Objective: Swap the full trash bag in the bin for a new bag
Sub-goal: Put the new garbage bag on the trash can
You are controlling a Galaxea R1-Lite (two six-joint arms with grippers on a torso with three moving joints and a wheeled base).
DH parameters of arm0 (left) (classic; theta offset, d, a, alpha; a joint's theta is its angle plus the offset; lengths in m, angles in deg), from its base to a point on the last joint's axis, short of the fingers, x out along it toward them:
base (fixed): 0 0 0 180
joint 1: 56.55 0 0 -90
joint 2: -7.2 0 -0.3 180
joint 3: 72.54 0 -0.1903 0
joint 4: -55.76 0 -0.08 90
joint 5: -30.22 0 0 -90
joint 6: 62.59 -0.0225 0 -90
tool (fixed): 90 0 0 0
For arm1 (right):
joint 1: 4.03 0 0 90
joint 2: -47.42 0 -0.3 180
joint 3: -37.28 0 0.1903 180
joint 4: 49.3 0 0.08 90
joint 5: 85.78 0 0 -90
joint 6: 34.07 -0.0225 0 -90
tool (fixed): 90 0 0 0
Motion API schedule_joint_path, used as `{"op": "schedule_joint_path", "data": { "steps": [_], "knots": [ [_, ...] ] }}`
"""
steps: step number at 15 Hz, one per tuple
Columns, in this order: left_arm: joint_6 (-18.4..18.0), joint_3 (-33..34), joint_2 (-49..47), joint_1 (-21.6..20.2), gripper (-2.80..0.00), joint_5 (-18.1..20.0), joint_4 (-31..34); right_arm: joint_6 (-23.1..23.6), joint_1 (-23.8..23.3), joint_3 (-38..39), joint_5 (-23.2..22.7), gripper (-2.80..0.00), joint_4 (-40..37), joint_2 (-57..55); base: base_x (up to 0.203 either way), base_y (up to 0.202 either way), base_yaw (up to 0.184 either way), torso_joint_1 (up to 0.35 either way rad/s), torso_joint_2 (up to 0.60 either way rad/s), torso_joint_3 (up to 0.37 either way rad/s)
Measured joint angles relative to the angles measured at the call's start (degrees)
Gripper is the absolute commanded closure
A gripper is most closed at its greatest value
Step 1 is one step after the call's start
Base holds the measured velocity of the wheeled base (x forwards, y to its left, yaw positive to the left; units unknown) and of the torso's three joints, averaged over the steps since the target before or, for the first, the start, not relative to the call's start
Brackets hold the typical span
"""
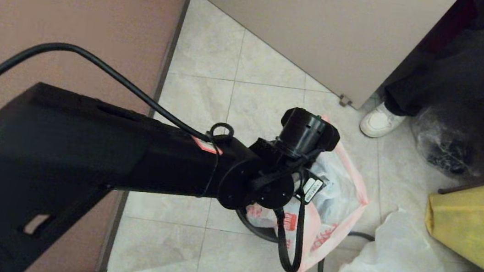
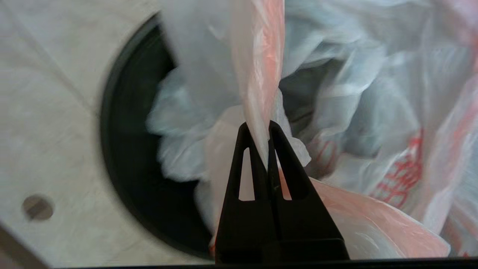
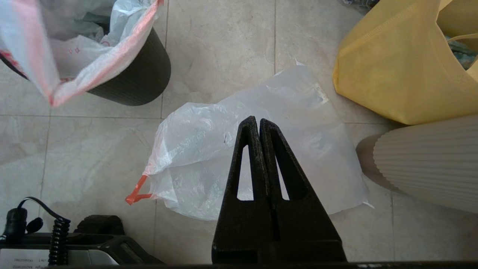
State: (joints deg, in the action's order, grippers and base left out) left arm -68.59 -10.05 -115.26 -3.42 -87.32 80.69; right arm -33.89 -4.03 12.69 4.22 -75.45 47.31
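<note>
Pinching bag hem (image 2: 257, 74), left tool (image 2: 260, 127)

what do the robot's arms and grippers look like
The left arm is a thick matte black casing with a black cable along it, a coiled loop, a red-and-white tag and a small white label. Both the left gripper and right gripper have black, tapering triangular fingers with slotted cut-outs.

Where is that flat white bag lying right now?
In the head view the flat white bag lies on the floor tiles at the robot's right, between the black bin and the yellow bag.
</note>
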Motion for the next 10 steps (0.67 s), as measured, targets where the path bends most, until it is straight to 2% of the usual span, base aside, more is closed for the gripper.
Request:
{"op": "schedule_joint_path", "data": {
  "steps": [2, 6, 8, 10],
  "knots": [
    [0.4, 4.43, 3.58, -1.28, 0.0, 0.0, -0.32, 0.61, 0.0, 0.0, 0.0, 0.0, -0.02, 0.0, 0.0, 0.0, 0.0, 0.0, 0.0, 0.0],
    [4.93, 17.25, 10.02, -4.11, 0.0, -1.1, -1.17, 0.76, 0.0, 0.0, 0.0, 0.0, -0.02, 0.01, 0.0, 0.0, 0.0, 0.0, 0.0, 0.0],
    [6.65, 23.64, 12.1, -6.05, 0.0, -1.15, -5.21, 2.17, -0.02, -0.02, -0.22, 0.0, -0.06, 0.01, 0.0, 0.0, 0.0, 0.0, 0.0, 0.0],
    [7.09, 29.64, 13.21, -8.48, 0.0, -0.95, -13.03, 4.2, 0.0, -0.02, -0.51, 0.0, -0.13, 0.04, 0.0, 0.0, 0.0, 0.0, 0.0, 0.0]
  ]
}}
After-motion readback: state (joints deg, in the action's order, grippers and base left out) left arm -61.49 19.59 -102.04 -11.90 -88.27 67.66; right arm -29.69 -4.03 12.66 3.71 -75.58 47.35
